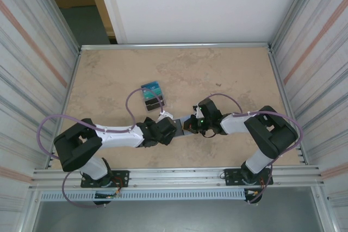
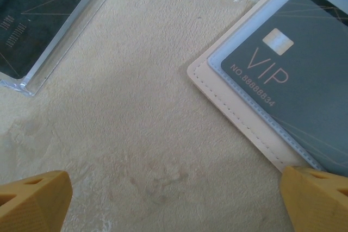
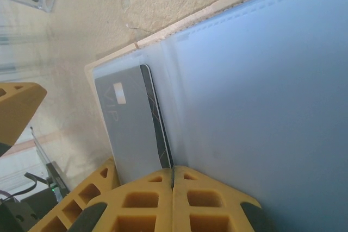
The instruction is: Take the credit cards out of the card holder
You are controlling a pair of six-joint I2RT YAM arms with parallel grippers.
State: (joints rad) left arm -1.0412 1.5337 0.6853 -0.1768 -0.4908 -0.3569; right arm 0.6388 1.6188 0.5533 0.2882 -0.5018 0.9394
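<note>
Two cards, not one, seem to be caught in your right hand (image 3: 173, 173). Its pads are pressed together, and the credit cards (image 3: 128, 129), a grey VIP face with a darker one stacked behind it, run straight into the seam between them. I read that as a pinch on their nearest edge, though the contact itself is hidden. So thin a bite could slip off as you draw back, or bring one card and leave the other. Just ahead of that hand the card holder (image 3: 261, 107) lies open on the desk (image 2: 136, 123), pale blue lining up, with the cards at its end pocket. If the pocket grips them, the whole holder may slide along with your pull, because nothing visibly clamps it. Your left hand (image 2: 174, 200) hangs spread wide above the desk, holding nothing. One pad sits at the holder's stitched beige edge, and I cannot tell whether it presses down. Farther out from that hand, well apart from the holder, a clear case (image 2: 70, 31) with a dark card inside could be knocked by a wide sweep. From above, the left arm (image 1: 117, 137) and right arm (image 1: 239, 123) reach low and inward, wrists tipped down, the hands nearly meeting over the holder.
</note>
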